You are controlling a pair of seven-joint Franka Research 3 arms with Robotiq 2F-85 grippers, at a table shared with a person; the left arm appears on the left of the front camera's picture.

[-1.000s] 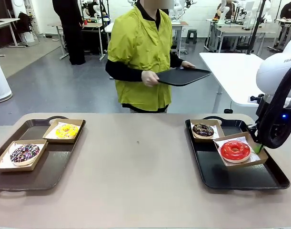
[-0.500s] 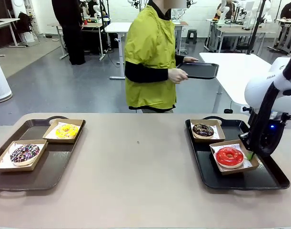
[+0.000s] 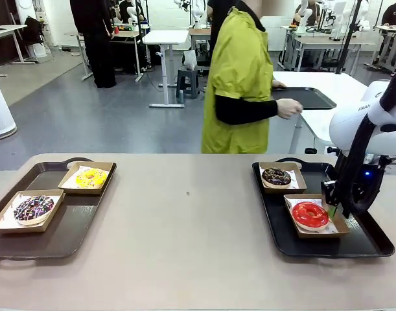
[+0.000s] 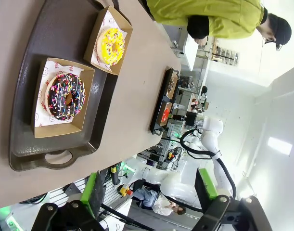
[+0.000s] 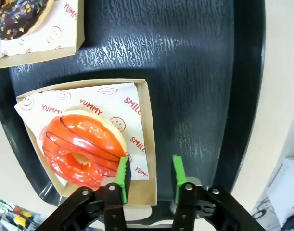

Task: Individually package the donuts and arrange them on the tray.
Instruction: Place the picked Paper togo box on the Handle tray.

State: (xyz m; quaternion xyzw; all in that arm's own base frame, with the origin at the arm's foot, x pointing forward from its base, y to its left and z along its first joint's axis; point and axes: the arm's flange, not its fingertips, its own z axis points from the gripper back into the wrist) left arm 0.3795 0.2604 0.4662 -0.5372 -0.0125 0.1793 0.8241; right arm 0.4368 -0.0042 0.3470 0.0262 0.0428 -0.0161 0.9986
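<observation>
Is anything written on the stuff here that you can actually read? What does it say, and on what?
"YUMMY": red print on the paper liner under the red donut.
"SMILE": same liner, partly cut off at the box wall.
Liner under the chocolate donut: partial "YUM".
Lettering on the right arm: too small to read.

We see a grey floor point(image 3: 87, 116) beyond our tan bench point(image 3: 185, 246); white tables point(image 3: 165, 37) and a stool point(image 3: 186, 81) stand farther back
</observation>
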